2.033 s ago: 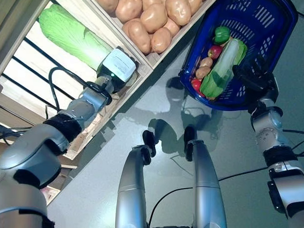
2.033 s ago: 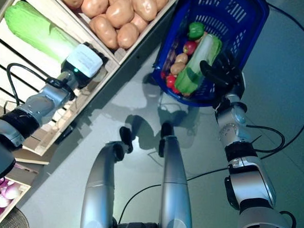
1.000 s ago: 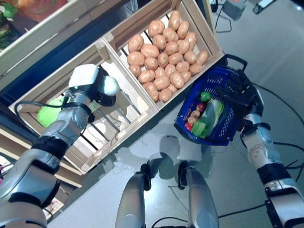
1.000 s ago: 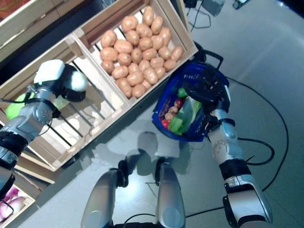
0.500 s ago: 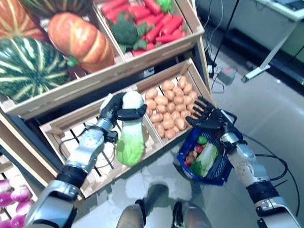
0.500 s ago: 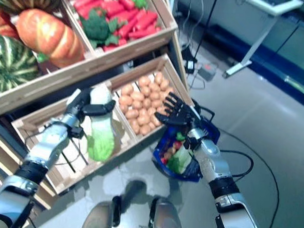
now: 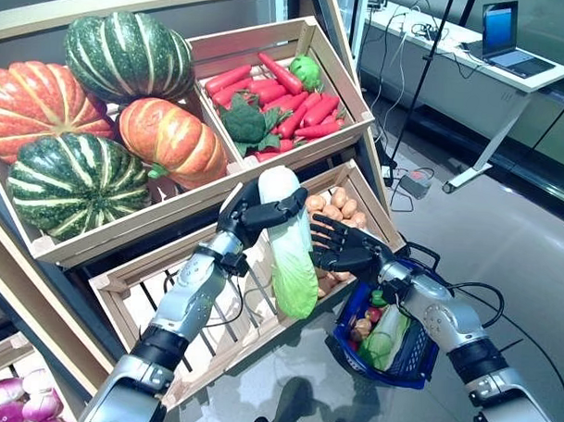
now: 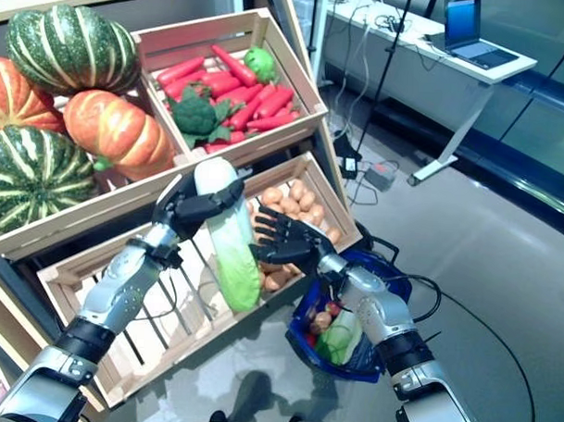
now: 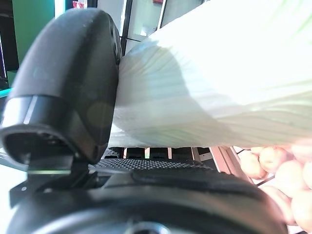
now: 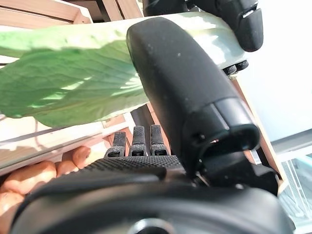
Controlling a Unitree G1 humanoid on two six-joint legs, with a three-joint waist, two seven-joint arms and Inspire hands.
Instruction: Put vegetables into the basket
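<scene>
The long pale-stemmed, green-leafed napa cabbage (image 7: 289, 239) hangs upright in the air in front of the wooden crate of brown potatoes (image 7: 349, 190), white end up. The left hand (image 7: 249, 214) is clenched around its white upper part. The right hand (image 7: 341, 247) has straight, spread fingers touching the cabbage's green lower part, with the thumb lying along the leaf. The blue plastic basket (image 7: 411, 364) stands on the floor, below and beside the cabbage, with vegetables inside.

Cabbage (image 7: 290, 253) left of basket (image 7: 415, 368), before crates (image 7: 337, 88)
</scene>
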